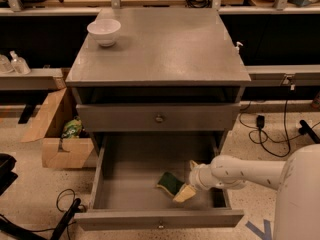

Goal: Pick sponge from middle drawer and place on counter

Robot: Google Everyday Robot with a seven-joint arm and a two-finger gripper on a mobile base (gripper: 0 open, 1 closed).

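Note:
The sponge, dark green face up with a yellow edge, lies tilted on the floor of the open middle drawer, right of centre. My gripper reaches into the drawer from the right on a white arm. Its cream fingertips are spread apart and sit right against the sponge's right end. The sponge still rests on the drawer floor. The grey counter is the cabinet's top, above.
A white bowl stands at the counter's back left corner. The closed upper drawer front with a round knob overhangs the open drawer. A cardboard box sits on the floor to the left, and cables to the right.

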